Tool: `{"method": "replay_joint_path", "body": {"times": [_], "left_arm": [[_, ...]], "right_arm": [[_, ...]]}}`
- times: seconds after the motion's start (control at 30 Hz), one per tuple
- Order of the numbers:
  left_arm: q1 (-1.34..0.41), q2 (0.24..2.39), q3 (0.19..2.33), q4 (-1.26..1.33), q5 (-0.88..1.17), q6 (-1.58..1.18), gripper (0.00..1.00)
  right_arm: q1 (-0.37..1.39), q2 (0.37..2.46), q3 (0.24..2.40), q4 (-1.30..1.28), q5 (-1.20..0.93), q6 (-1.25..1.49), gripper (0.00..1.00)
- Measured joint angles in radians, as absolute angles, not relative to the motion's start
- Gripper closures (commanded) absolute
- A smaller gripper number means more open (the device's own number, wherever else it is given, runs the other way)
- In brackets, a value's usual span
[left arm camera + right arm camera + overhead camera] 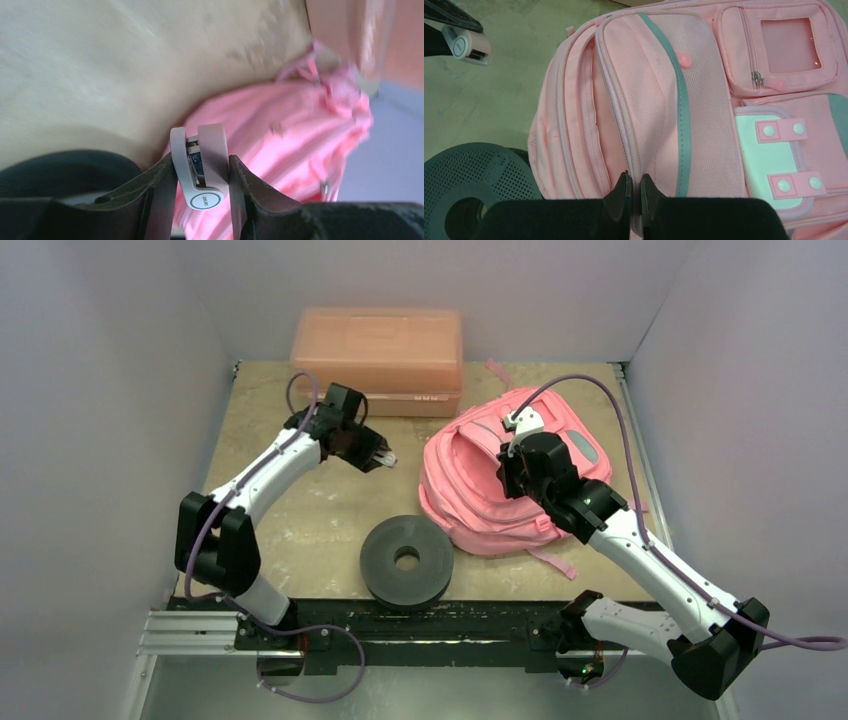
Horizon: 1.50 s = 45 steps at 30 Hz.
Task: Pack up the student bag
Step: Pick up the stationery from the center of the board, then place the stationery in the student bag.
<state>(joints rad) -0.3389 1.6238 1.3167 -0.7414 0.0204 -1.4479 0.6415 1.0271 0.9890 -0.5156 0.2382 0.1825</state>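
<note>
On the right half of the beige tabletop lies the soft bright-pink fabric student bag, flat on its back with front pockets and grey trim facing up. Its long axis runs roughly from the far edge, where the carry loop points, toward the near edge, where the straps trail. The right claw hangs directly over it, clenched, its tips just at the zip seam beside the front pocket, pinching the edge of an open compartment. The left claw is raised over bare tabletop to the left of the bag, apart from it, grasping a small white and pale-pink plastic stationery piece, possibly a mini stapler. From that claw the bag lies to the right, its left flank turned toward it. The right arm is plainly the nearer, and it holds a compartment open so the left can carry its piece across. A dark grey perforated ring-shaped disc sits near the bag's lower left corner, and a rigid salmon-pink plastic box stands at the far edge
</note>
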Motion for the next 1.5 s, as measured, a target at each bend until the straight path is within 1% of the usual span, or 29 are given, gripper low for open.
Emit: {"method": "replay_joint_path", "body": {"times": [0.17,0.3,0.43,0.63,0.8,0.83,0.97,1.07,1.13,1.37,1.43,1.5], "left_arm": [[-0.538,1.497,1.192,-0.522,0.103,-1.410,0.62],[-0.650,1.471,1.094,-0.304,0.147,-1.375,0.62],[-0.719,1.476,1.033,-0.091,0.160,-1.360,0.62],[-0.771,1.564,1.078,0.071,0.176,-1.357,0.65],[-0.794,1.635,1.099,0.108,0.170,-1.357,0.64],[-0.796,1.644,1.103,0.108,0.167,-1.357,0.62],[-0.802,1.703,1.169,0.100,0.148,-1.345,0.41],[-0.807,1.720,1.214,0.087,0.119,-1.330,0.31],[-0.809,1.720,1.221,0.075,0.102,-1.319,0.27],[-0.810,1.685,1.206,0.030,0.061,-1.260,0.26],[-0.807,1.633,1.178,0.015,0.048,-1.226,0.29],[-0.794,1.563,1.153,-0.005,0.054,-1.177,0.30]], "right_arm": [[0.641,1.027,0.989,-0.516,0.241,0.182,1.00],[0.641,1.027,0.989,-0.516,0.243,0.182,1.00],[0.641,1.027,0.994,-0.521,0.244,0.182,1.00],[0.641,1.027,0.999,-0.523,0.249,0.183,1.00],[0.641,1.027,1.000,-0.523,0.248,0.186,1.00],[0.641,1.027,1.000,-0.523,0.248,0.187,1.00],[0.641,1.026,1.000,-0.523,0.248,0.194,1.00],[0.641,1.024,1.003,-0.523,0.252,0.196,1.00],[0.640,1.021,1.010,-0.524,0.260,0.198,1.00],[0.640,1.015,1.017,-0.540,0.262,0.198,1.00],[0.640,1.010,1.017,-0.546,0.262,0.197,1.00],[0.641,1.004,1.017,-0.554,0.262,0.196,1.00]]}}
